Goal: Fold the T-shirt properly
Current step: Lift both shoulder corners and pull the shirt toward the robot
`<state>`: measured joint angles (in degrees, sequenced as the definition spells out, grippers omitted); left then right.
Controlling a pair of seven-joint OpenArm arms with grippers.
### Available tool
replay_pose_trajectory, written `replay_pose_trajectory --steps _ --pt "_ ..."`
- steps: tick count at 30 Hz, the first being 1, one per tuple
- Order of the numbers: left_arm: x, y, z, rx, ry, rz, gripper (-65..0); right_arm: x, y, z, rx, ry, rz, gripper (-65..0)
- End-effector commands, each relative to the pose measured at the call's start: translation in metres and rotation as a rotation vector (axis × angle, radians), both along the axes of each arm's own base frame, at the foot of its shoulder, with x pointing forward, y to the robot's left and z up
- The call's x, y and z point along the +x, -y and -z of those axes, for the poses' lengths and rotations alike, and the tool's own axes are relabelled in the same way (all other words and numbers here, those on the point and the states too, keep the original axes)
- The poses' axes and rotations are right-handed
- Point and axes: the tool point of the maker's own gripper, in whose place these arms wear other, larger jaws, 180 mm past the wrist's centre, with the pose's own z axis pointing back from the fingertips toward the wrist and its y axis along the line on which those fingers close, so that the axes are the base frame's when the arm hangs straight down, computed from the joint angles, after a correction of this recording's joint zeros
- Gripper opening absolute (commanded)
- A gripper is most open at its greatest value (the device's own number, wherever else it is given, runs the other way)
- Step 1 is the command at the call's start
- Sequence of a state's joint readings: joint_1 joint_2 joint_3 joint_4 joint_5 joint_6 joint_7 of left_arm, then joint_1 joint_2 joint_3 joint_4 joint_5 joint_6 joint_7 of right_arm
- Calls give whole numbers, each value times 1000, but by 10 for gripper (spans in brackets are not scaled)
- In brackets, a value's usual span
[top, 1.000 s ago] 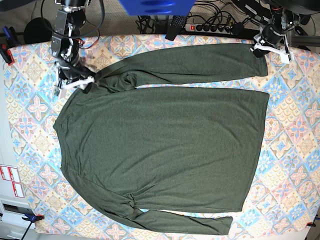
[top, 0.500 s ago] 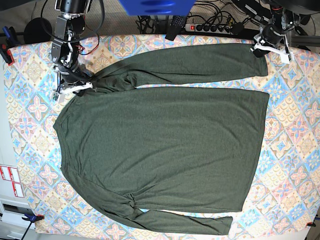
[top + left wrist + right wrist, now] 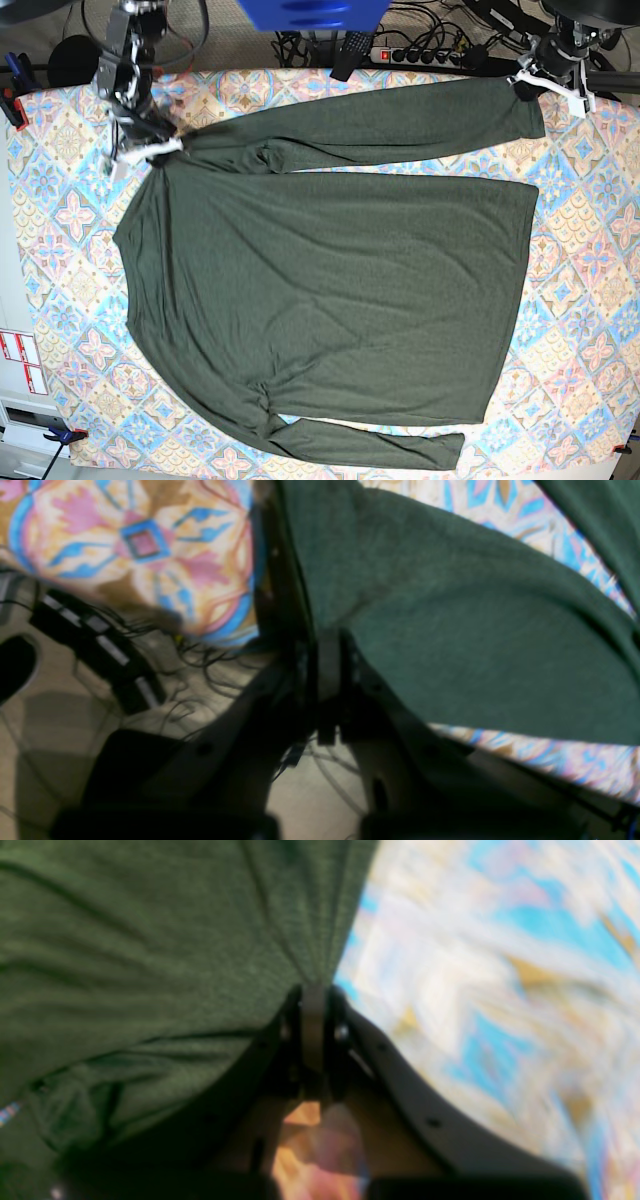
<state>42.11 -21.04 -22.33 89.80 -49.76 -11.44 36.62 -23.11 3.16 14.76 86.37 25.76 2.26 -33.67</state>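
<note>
A: What has changed on the right side? The right gripper (image 3: 150,150) looked spread beside the shoulder a second ago.

B: It has clamped; in the right wrist view its jaws meet on a pinch of green knit, and the cloth fans out from that pinch in tight creases; so it is grasping the T-shirt (image 3: 330,290) at the shoulder by the upper sleeve; it has also drawn that corner a little toward the far edge of the tabletop (image 3: 590,300).

A: And the left gripper (image 3: 545,85)?

B: Clenched on the cuff end of the same sleeve; the left wrist view shows the fabric caught between closed jaws and hanging away from them; compared with a second ago the cuff sits slightly farther out and higher.

A: Meaning for the fold?

B: My reading is that both ends of the upper sleeve are now held, so the sleeve can be lifted and laid across the body; that is the first fold, and nothing is folded yet.

A: Where does the shirt lie otherwise?

B: Spread flat on the patterned tabletop, collar toward the right arm's side, hem toward the left arm's; the lower sleeve runs along the near edge, untouched, with a small bunch at its armpit.

A: Any bins, boxes, trays?

B: None that I can see; nothing is held in anything.
</note>
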Motion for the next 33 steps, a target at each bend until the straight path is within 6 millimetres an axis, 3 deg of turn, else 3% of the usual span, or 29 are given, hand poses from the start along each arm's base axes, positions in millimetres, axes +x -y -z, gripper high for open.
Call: replay_pose_trajectory --steps 1,7,11,14,17,22,25,31,33 --pt "-2 -4 -6 8 12 12 -650 -14 10 2 -30 -53 12 -650" --pt "-18 -18 -10 42 -27 40 -650 -27 20 -14 -69 -37 16 -650" --pt "-10 -15 -16 35 8 75 -650 -25 20 -18 -73 -27 13 -650" --pt "12 -22 -40 78 97 73 -650 -25 19 -17 -70 -30 11 -650" --pt "38 -17 -66 102 192 105 -650 -25 18 -16 -67 -33 9 -650" --pt "90 -16 -103 135 352 116 -650 13 16 -29 -63 44 8 -650" --pt "119 -19 -118 146 433 106 -650 19 16 -32 -63 58 8 -650" --pt "157 -31 -112 109 455 51 -650 20 17 -32 -65 60 8 -650" --pt "167 -37 -106 88 443 27 -650 31 16 -38 -64 85 9 -650"
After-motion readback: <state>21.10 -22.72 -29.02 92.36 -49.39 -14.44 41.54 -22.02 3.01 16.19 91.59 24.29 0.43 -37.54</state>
